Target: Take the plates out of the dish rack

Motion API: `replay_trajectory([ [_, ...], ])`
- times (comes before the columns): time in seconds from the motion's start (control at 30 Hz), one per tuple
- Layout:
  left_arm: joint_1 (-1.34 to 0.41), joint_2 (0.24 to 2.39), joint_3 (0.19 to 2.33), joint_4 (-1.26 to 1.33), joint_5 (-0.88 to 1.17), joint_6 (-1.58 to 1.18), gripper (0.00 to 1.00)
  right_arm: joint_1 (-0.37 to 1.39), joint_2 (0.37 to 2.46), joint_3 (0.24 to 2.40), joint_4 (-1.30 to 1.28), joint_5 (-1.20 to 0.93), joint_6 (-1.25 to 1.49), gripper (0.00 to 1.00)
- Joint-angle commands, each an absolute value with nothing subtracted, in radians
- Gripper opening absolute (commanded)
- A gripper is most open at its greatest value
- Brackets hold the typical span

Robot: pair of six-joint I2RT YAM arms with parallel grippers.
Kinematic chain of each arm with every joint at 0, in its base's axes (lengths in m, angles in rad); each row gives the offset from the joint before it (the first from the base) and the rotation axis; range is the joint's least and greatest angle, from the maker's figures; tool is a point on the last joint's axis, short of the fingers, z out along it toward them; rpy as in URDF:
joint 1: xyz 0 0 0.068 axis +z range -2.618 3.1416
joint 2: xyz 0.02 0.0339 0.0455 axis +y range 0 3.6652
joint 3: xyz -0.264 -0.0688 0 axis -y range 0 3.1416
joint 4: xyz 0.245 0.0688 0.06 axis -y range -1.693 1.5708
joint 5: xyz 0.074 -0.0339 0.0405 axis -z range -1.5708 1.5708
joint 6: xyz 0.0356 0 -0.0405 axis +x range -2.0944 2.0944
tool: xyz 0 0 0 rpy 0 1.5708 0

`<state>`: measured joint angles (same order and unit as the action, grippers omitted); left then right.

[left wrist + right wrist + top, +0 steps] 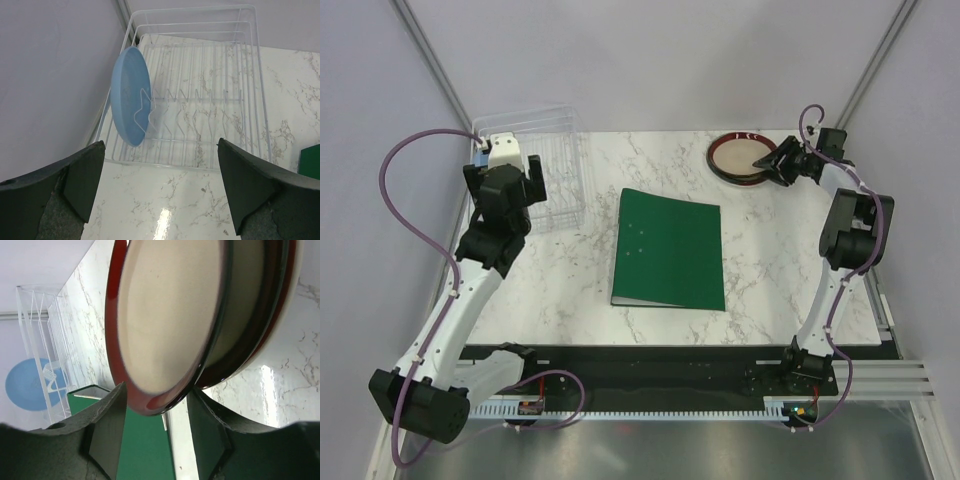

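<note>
A clear plastic dish rack [552,165] with thin upright dividers is seen at the far left corner of the white marble desk [770,270]. One light blue round plate [131,95] is stood on its edge in the rack, at the end next to the left wall.

The left pincer [160,142] is held just in front of the rack and is pointed at it. Its two dark fingers [85,180] are spread wide apart, and nothing is held between them. The pincer is kept apart from the blue plate.

A stack of round plates [740,158] is laid flat at the far right of the desk. The top plate is made with a dark red-brown rim and a cream middle. In the right wrist view, more rims are seen under it, but how many cannot be told.

The right pincer [157,389] is placed at the edge of the stack. Its fingers [107,430] are parted, with one on each side of the rim of the top plate. Whether the rim is touched by them cannot be told.

A flat green binder [668,250] is laid in the middle of the desk, between the rack and the stack, and neither is touched by it.
</note>
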<state>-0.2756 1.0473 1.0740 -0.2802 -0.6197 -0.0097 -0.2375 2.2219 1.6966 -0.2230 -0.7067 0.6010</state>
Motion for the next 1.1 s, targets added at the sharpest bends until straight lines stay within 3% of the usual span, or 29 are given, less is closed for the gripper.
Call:
replay_trajectory([
  [0.0,-0.264,1.042,1.117,-0.285,-0.64,0.026,1.0,-0.235,2.115,1.697,-0.259,-0.726,0.535,0.59],
  [0.5,-0.141,1.069,1.147,-0.308,-0.611,0.041,1.0,-0.233,2.051,1.648,-0.31,-0.735,0.483,0.58],
  [0.8,0.038,1.294,1.134,-0.15,-0.597,0.025,1.0,-0.137,1.795,1.529,-0.308,-0.732,0.454,0.6],
  [1.07,0.087,1.523,1.281,-0.107,-0.623,0.051,1.0,-0.094,1.658,1.437,-0.307,-0.729,0.416,0.62],
])
